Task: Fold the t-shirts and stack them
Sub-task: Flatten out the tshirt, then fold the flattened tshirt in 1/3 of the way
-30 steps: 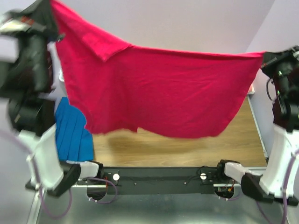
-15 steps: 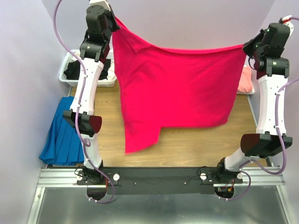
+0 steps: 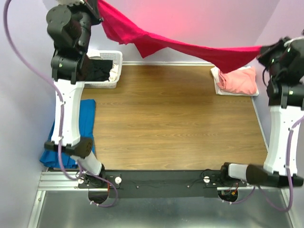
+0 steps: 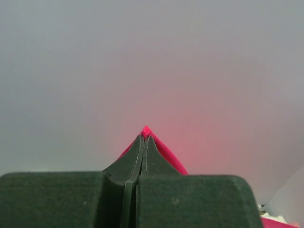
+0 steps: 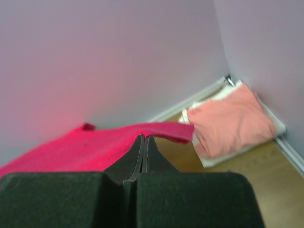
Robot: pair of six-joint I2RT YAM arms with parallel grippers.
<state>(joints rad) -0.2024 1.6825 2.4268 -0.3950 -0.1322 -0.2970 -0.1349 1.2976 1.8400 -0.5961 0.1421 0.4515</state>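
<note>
1. Right now the red t-shirt (image 3: 187, 46) hangs in the air along the 12 o'clock edge of the table (image 3: 175, 123). It stretches as a sagging band from about 11 o'clock to 2 o'clock and touches no surface that I can see.
2. The left gripper (image 4: 144, 137) is clenched on one corner, with a small red tip poking past its pinched fingertips. The right gripper (image 5: 144, 137) is clamped on the opposite edge, the cloth spreading away toward its 9 o'clock side.
3. Judging by the droop and the bunched folds between the two holds, the fabric is light, soft and limp, and it will likely collapse wherever tension drops.
4. Corners and hems look like the best places to hold, since two pinches well apart keep the cloth spread.
5. Cotton probably grips the pads well, yet a shallow pinch at a tip could slip under a tug.
6. A folded salmon-pink t-shirt (image 3: 237, 80) lies at 2 o'clock on a white cloth (image 3: 216, 80), which is probably the stack. The basket (image 3: 104, 85) at 10 o'clock holds dark garments.
</note>
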